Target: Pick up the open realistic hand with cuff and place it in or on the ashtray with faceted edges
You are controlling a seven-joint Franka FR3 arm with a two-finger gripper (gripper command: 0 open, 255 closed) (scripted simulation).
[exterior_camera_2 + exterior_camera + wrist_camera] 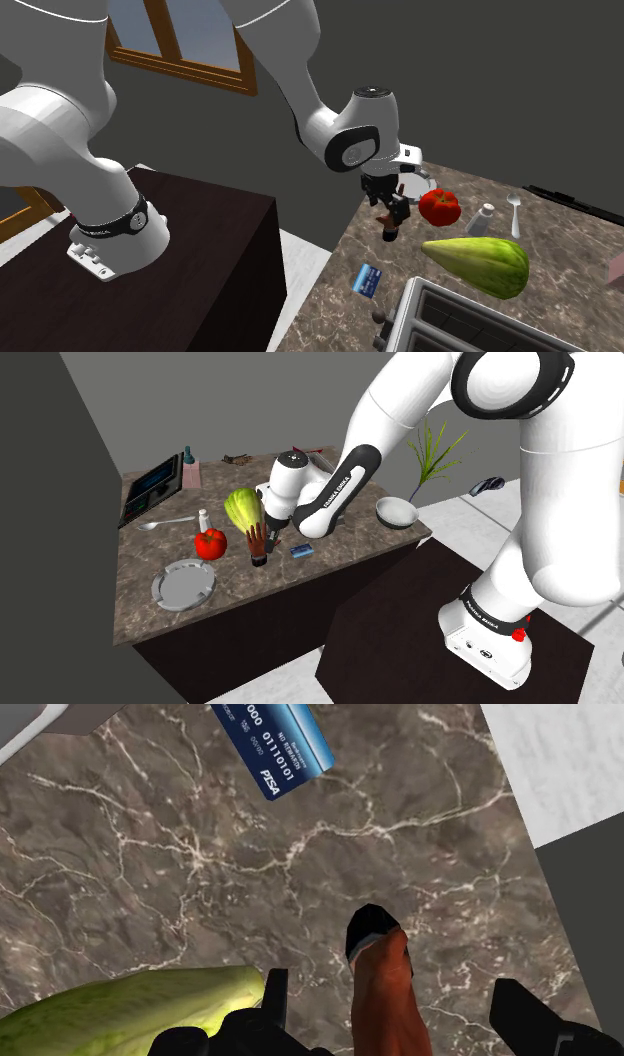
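Straddling the brown hand with dark cuff (259, 541): the black gripper (393, 986), jaws spread and touching neither flank. Upright on the countertop (350, 540), cuff down, about midway along and toward the edge nearest the stand; long axis vertical, in line with the gripper directly above. Off toward the countertop's corner at the shoulder view's lower left, just past the red tomato (210, 543): the grey ashtray (157, 590). Counted: one hand, one ashtray, one arm. Likely next: closing, then lifting.
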